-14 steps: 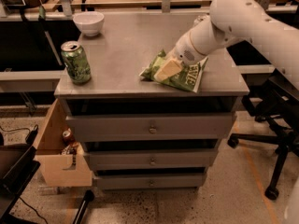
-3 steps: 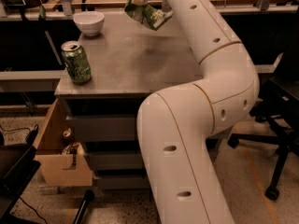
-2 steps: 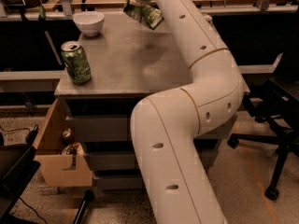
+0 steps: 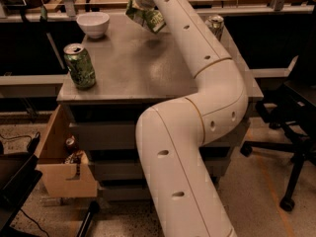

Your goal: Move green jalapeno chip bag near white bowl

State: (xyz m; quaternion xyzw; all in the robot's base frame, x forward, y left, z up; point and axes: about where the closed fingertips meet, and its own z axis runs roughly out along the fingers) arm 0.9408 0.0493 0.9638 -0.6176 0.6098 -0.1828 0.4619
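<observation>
The green jalapeno chip bag hangs tilted above the far part of the grey table top, with its shadow on the surface below it. My gripper is at the bag's top, shut on it, at the end of the long white arm that reaches across the table from the front. The white bowl stands at the far left corner of the table, a short way to the left of the bag.
A green soda can stands near the table's front left edge. Another can shows at the far right, behind the arm. An open cardboard box sits at the lower left. An office chair stands to the right.
My gripper with the lifted bag has drifted a little to the left, toward the white bowl. The bowl and the soda can have not moved.
</observation>
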